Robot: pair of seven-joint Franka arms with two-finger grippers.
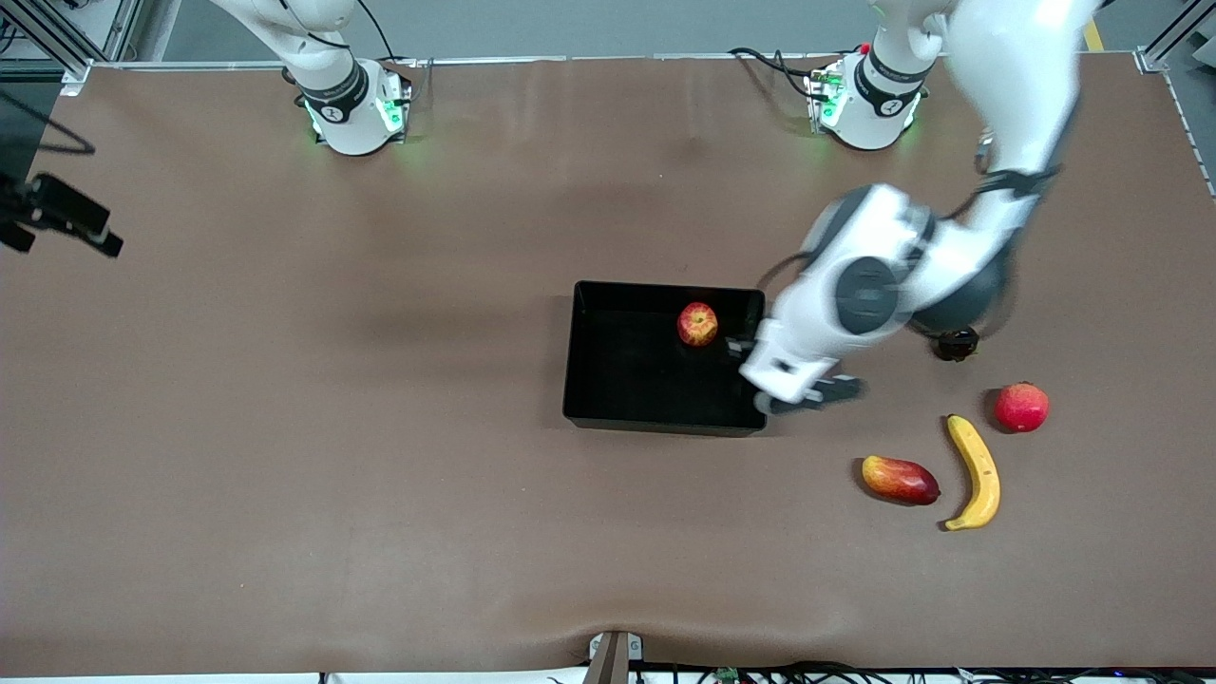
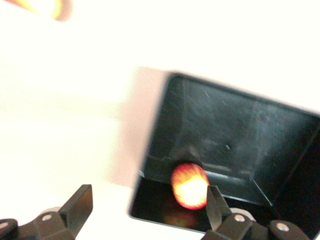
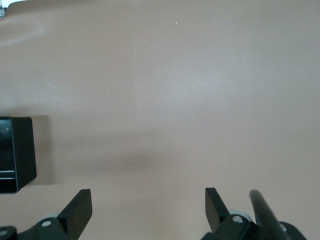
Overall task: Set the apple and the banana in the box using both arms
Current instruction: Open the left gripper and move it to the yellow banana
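The apple (image 1: 697,324), red streaked with yellow, lies in the black box (image 1: 635,375), near the wall farther from the front camera. It also shows in the left wrist view (image 2: 190,185), inside the box (image 2: 220,125). My left gripper (image 1: 785,378) hovers over the box's wall at the left arm's end, open and empty (image 2: 148,196). The banana (image 1: 976,472) lies on the table toward the left arm's end, nearer to the front camera than the box. My right gripper (image 3: 148,199) is open and empty above bare table, with a corner of the box (image 3: 17,155) in its view.
An oblong red-yellow fruit (image 1: 900,480) lies beside the banana. An evenly red round fruit (image 1: 1022,407) sits close to the banana's upper tip. A small dark object (image 1: 955,344) lies under the left arm. A black device (image 1: 59,217) juts in at the right arm's end.
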